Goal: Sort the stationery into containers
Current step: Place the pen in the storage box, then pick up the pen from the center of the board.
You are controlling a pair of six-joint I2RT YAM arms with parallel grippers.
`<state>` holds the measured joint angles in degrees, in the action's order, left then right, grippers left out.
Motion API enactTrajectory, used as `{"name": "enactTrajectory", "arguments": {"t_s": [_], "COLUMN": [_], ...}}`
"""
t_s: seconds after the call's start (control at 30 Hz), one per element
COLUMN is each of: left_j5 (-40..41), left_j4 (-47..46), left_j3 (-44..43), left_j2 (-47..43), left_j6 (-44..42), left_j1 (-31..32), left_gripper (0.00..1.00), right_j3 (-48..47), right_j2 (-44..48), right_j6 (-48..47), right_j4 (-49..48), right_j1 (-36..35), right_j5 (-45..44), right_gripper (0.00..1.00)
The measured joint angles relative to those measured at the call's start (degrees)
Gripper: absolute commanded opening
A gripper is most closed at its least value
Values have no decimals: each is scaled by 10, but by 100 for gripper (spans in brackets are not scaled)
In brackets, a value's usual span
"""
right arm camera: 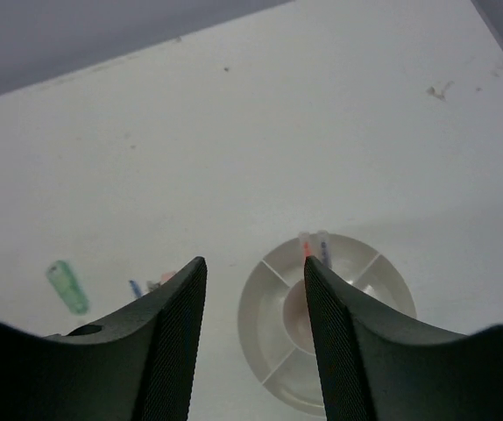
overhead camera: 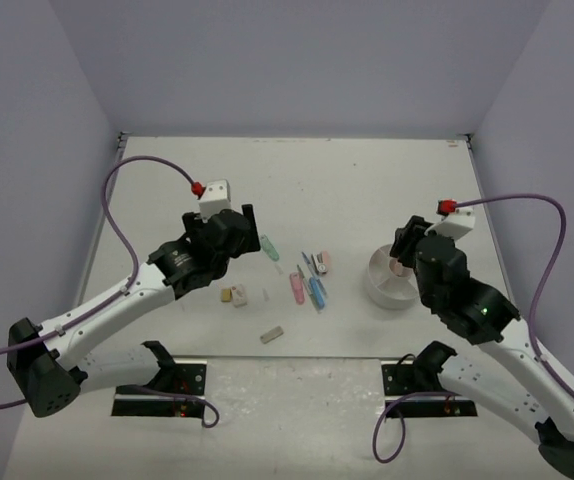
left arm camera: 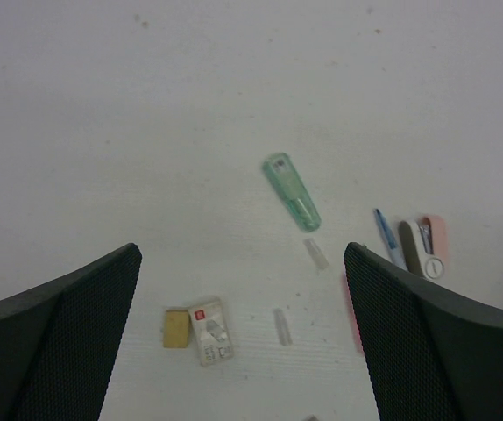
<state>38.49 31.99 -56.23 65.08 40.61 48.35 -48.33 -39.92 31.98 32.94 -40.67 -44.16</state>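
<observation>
The stationery lies scattered mid-table. There is a green piece (overhead camera: 269,247) (left arm camera: 291,191), a pink piece (overhead camera: 296,288) and a blue piece (overhead camera: 316,290). Thin pens (overhead camera: 308,265) (left arm camera: 388,237) lie nearby. Closer in are a tan block (overhead camera: 226,295) (left arm camera: 176,328), a white block (overhead camera: 239,296) (left arm camera: 210,331) and a grey block (overhead camera: 272,334). My left gripper (overhead camera: 239,222) (left arm camera: 241,254) hovers wide open over the blocks, holding nothing. The round white container (overhead camera: 387,290) (right arm camera: 253,307) holds two pens (right arm camera: 307,246) in its centre cup. My right gripper (overhead camera: 403,250) (right arm camera: 254,263) hangs above it, open and empty.
Two small clear caps (left arm camera: 315,253) (left arm camera: 282,326) lie between the green piece and the blocks. A pink-and-white item (overhead camera: 324,262) (left arm camera: 434,239) rests beside the pens. Grey walls enclose the table on three sides. The arm bases and cables sit along the near edge.
</observation>
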Motion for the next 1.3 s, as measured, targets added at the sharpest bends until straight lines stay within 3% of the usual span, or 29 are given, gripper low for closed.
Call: {"name": "enactTrajectory", "arguments": {"t_s": [0.2, 0.53, 0.97, 1.3], "left_j5": [15, 3, -36, -65], "left_j4": [48, 94, 109, 106], "left_j3": [2, 1, 18, 27], "left_j2": [-22, -78, -92, -92], "left_j6": [26, 2, -30, -40], "left_j1": [-37, -37, -37, -37], "left_gripper": [100, 100, 100, 100], "right_j3": [-104, -147, -168, -168], "right_j2": [-37, -353, -568, -588], "right_j6": [-47, -67, -66, -65], "right_j4": [-4, -16, -38, -49], "right_j1": [-50, -115, -114, -85], "right_j5": [98, 309, 314, 297], "right_gripper": [47, 27, 19, 18]}}
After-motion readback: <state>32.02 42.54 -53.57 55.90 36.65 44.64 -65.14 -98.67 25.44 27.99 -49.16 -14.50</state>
